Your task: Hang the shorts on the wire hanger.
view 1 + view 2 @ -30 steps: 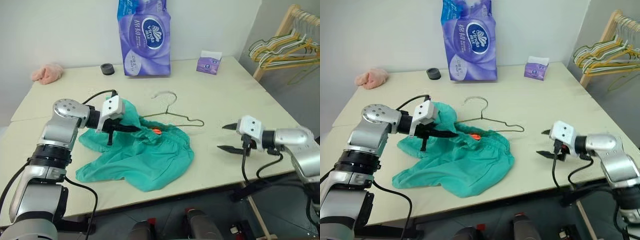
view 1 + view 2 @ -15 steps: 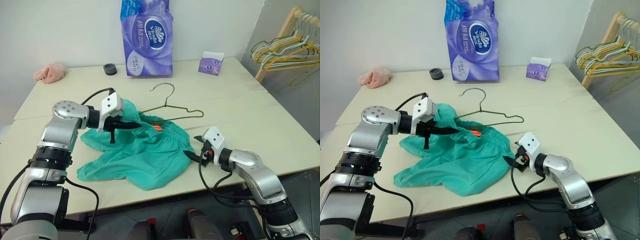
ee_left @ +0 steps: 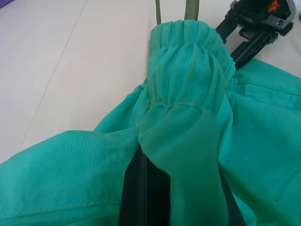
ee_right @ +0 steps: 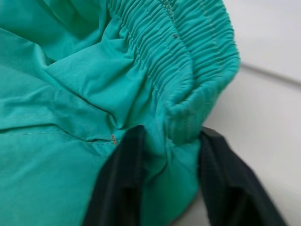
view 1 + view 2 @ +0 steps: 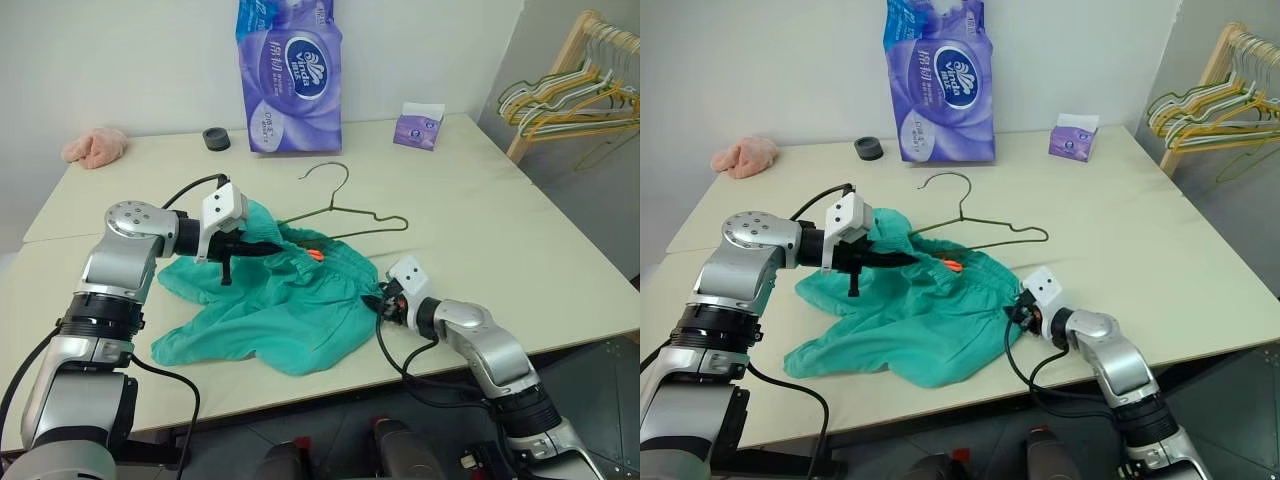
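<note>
Now the shorts (image 5: 275,305) lie spread on the counter (image 5: 480,210), the wire hanger's left end inside their waistband. At the shorts' left waist corner, the left claw (image 5: 262,252) is clamped tight on the elastic. At their right corner, the right claw (image 5: 378,304) straddles the waistband, fingers (image 4: 120,183) closing around it. Securing both corners looks underway; next comes lifting the waist toward the hanger.

Cream table (image 5: 480,210) against white wall (image 5: 130,60); wooden rack (image 5: 560,70) right, grey floor (image 5: 590,190)
</note>
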